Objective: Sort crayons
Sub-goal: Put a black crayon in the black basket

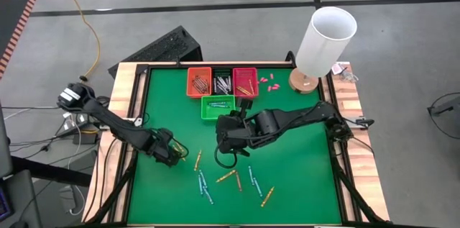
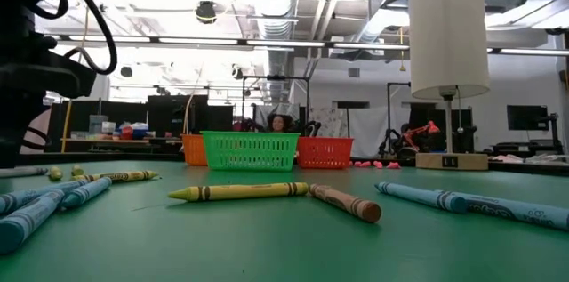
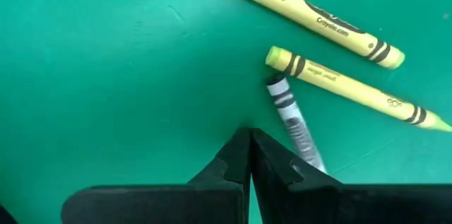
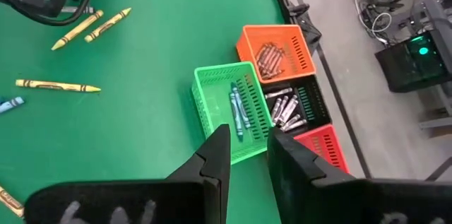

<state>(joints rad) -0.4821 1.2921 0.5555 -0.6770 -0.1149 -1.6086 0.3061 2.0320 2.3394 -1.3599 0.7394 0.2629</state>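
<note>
Grey crayon point(image 3: 293, 119) points away from left fingers point(image 3: 248, 155), seemingly beside them.

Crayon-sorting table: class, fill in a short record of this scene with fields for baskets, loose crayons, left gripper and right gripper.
Baskets: orange basket, black basket, red basket, green basket in front of them
Loose crayons: yellow crayons, blue crayons, grey crayon
Left gripper: shut, empty, beside the grey crayon
Right gripper: open, above the green basket
</note>
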